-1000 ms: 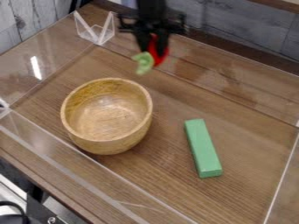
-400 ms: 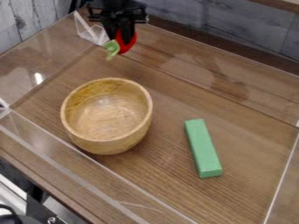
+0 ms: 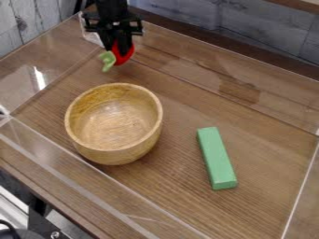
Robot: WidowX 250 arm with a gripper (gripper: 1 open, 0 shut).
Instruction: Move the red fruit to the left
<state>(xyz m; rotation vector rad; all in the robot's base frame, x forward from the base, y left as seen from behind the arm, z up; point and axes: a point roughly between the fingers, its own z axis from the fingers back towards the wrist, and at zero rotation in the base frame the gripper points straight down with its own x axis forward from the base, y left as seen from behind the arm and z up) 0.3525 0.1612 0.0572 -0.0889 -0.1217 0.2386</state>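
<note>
Up at about eleven o'clock in the walled wooden tray [image 3: 268, 121], the black gripper [image 3: 117, 58] points straight down with its jaws pinched on the red fruit [image 3: 121, 52], whose green cap [image 3: 107, 61] pokes out to the side just above the tray floor. The wooden bowl [image 3: 114, 121] sits left of centre, at roughly six o'clock from the fruit and clearly apart from it. The long green block [image 3: 215, 157] lies flat at about four o'clock from the bowl, near it but not touching.
</note>
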